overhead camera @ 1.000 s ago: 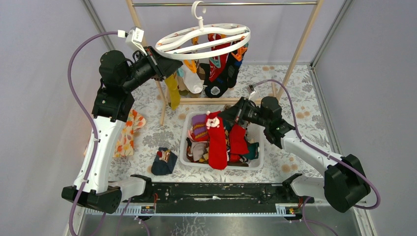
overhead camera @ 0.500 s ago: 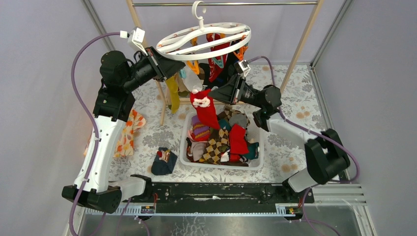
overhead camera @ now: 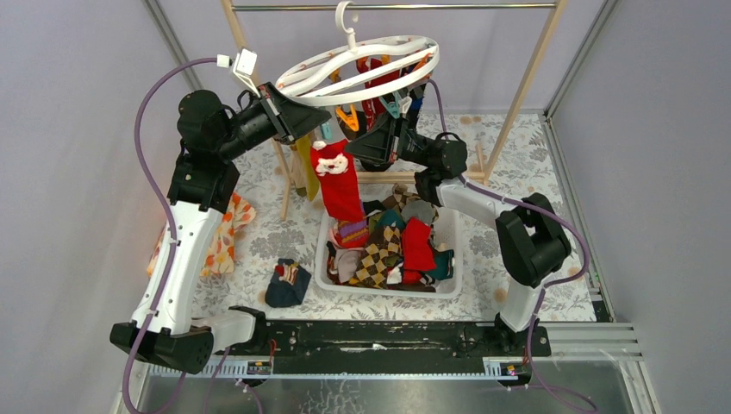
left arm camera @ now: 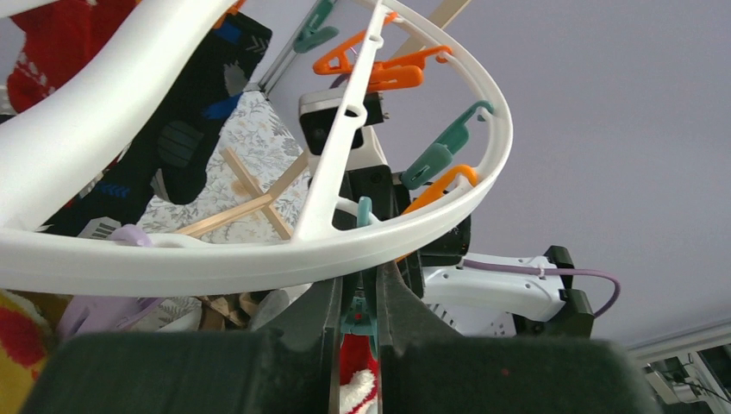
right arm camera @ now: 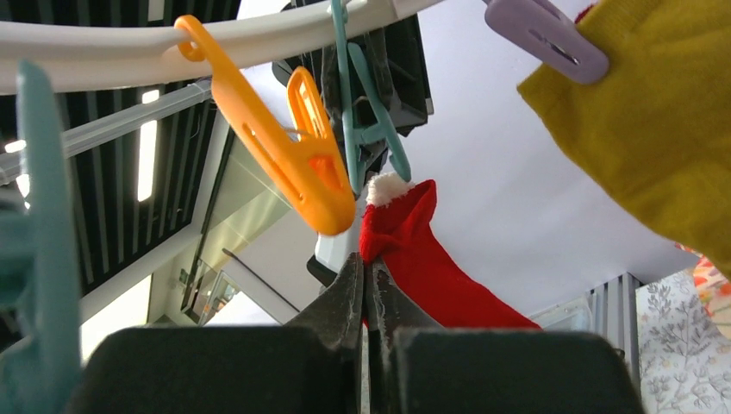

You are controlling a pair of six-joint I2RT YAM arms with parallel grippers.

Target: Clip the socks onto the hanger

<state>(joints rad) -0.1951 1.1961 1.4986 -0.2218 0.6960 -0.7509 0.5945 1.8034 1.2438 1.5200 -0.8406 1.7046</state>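
the red sock (overhead camera: 340, 188) hangs by the red edge of its cuff from the right gripper (right arm camera: 365, 269), whose jaws are pinched tight on it, just under the ring of the hanger (overhead camera: 371, 62). the left gripper (left arm camera: 356, 293) sits beneath the ring's edge, its fingers narrow and pressed on a teal clip (left arm camera: 358, 316) just above the cuff. more socks (overhead camera: 379, 250) lie in the white bin (overhead camera: 388, 290) below.

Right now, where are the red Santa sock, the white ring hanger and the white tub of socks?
red Santa sock (overhead camera: 340, 191): top external view, middle of its red leg.
white ring hanger (left arm camera: 215, 263): left wrist view, near rim of the ring.
white tub (overhead camera: 384, 291): top external view, its front wall.
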